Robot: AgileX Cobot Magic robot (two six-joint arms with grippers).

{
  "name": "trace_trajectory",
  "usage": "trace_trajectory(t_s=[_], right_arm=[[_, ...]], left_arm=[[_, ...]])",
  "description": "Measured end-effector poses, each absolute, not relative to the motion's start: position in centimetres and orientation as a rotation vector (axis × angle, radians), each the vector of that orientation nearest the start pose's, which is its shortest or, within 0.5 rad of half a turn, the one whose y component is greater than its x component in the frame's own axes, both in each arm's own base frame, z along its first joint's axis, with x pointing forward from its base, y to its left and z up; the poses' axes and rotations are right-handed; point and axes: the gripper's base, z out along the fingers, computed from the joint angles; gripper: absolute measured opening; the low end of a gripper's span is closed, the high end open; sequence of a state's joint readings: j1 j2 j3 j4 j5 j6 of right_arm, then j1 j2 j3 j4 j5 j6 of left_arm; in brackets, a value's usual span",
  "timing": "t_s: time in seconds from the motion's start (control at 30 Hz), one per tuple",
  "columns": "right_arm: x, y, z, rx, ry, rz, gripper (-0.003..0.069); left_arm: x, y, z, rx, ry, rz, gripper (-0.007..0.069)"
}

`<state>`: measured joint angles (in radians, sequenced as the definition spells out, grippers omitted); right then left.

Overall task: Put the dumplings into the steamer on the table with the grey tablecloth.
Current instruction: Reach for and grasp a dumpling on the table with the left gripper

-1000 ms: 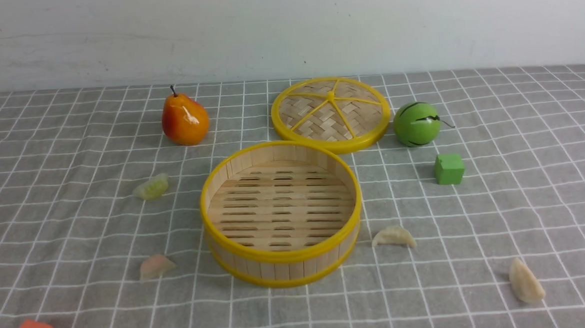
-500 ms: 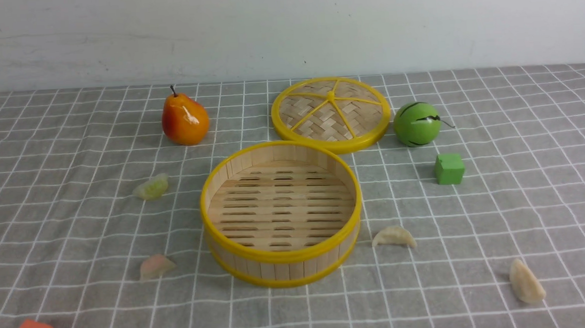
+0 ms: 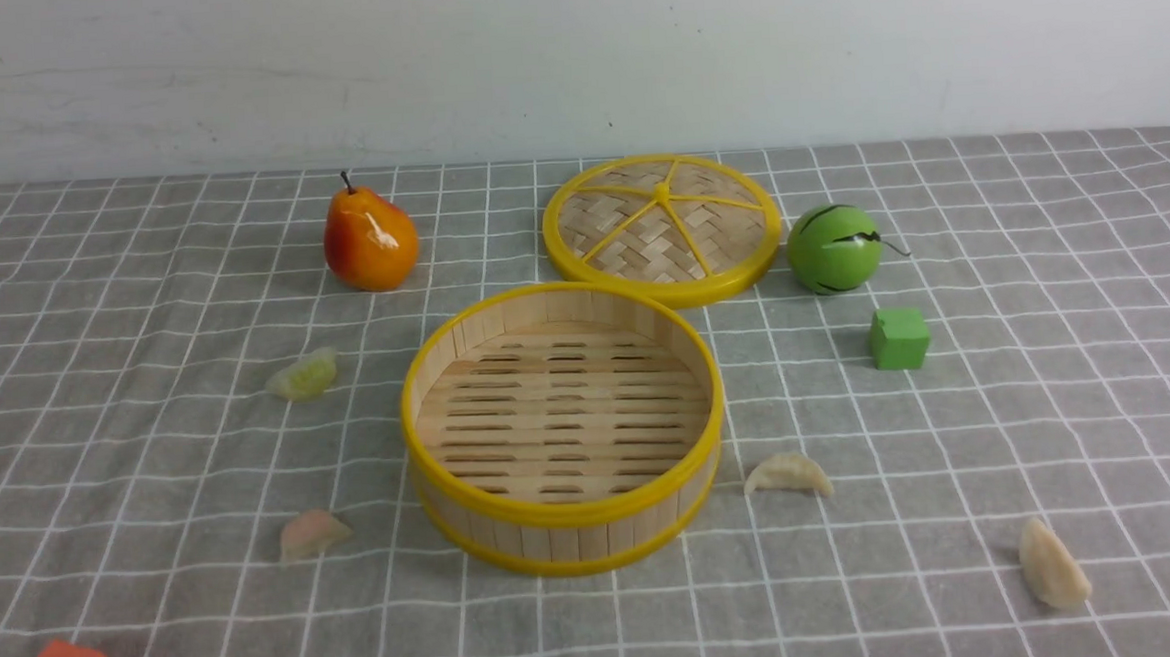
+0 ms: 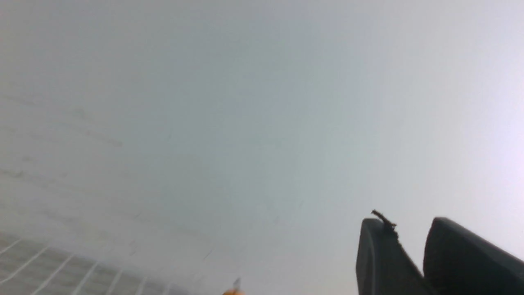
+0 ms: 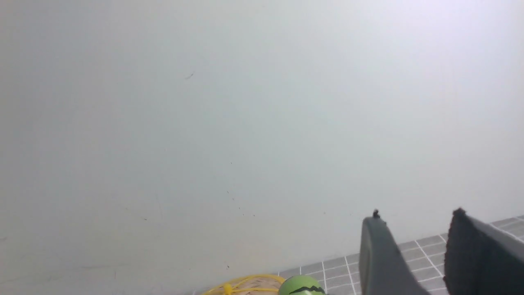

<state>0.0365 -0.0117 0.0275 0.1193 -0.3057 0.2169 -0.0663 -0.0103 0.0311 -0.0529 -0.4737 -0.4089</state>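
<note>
The grey tablecloth (image 3: 151, 451) covers the table (image 3: 1051, 424), carrying steamer (image 3: 567, 515), dumplings (image 3: 787, 474), lid (image 3: 662, 226), fruit (image 3: 370, 242), cubes (image 3: 898, 338).

Bare grey tablecloth (image 3: 1049, 394) around the four dumplings (image 3: 302, 375), steamer (image 3: 566, 545) wall near one cream dumpling (image 3: 787, 475).

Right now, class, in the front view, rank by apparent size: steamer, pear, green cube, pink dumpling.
1. steamer
2. pear
3. green cube and pink dumpling look about alike; the dumpling lies nearer the camera, so I leave them unranked.
</note>
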Motion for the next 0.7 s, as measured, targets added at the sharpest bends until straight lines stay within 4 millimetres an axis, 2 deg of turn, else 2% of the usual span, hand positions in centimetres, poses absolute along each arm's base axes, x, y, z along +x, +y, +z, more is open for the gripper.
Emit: trace_trajectory(t_s=[0.07, 0.13, 0.2, 0.27, 0.3, 0.4, 0.47, 0.5, 0.57, 0.63, 0.7], right_arm=[[5.0, -0.2, 23.2, 0.208, 1.173, 0.303, 0.0202], [5.0, -0.2, 23.2, 0.208, 1.171, 0.304, 0.0157], [5.0, -0.1, 23.5, 0.207, 1.168, 0.305, 0.0073], [4.8, -0.1, 24.3, 0.203, 1.166, 0.305, 0.0004], [4.7, -0.1, 25.1, 0.195, 1.166, 0.298, -0.0010], [4.8, 0.0, 27.8, 0.150, 1.207, 0.242, -0.0007], [5.1, 0.0, 29.0, 0.131, 1.232, 0.217, -0.0005], [5.8, 0.1, 30.2, 0.095, 1.286, 0.169, -0.0004], [7.4, 0.2, 31.6, 0.048, 1.384, 0.112, -0.0004], [9.0, 0.3, 31.9, 0.017, 1.487, 0.081, -0.0004], [11.3, 0.5, 31.1, 0.001, 1.649, 0.072, -0.0004]], left_arm=[[3.6, 0.2, 25.5, -0.291, 0.845, -0.637, 0.0165], [3.3, 0.3, 25.9, -0.306, 0.789, -0.684, 0.0166], [3.3, 0.2, 26.2, -0.317, 0.798, -0.707, 0.0169], [3.3, 0.1, 27.5, -0.314, 0.847, -0.705, 0.0172], [2.9, 0.0, 29.0, -0.302, 0.868, -0.696, 0.0174], [3.0, -0.3, 33.3, -0.262, 1.019, -0.604, 0.0176], [3.9, -0.4, 34.2, -0.264, 1.132, -0.544, 0.0179], [5.1, -0.3, 35.1, -0.281, 1.275, -0.471, 0.0181], [7.4, 0.0, 35.3, -0.338, 1.510, -0.374, 0.0183], [9.2, 0.1, 34.6, -0.387, 1.671, -0.325, 0.0184], [11.7, 0.0, 33.5, -0.423, 1.820, -0.283, 0.0187]])
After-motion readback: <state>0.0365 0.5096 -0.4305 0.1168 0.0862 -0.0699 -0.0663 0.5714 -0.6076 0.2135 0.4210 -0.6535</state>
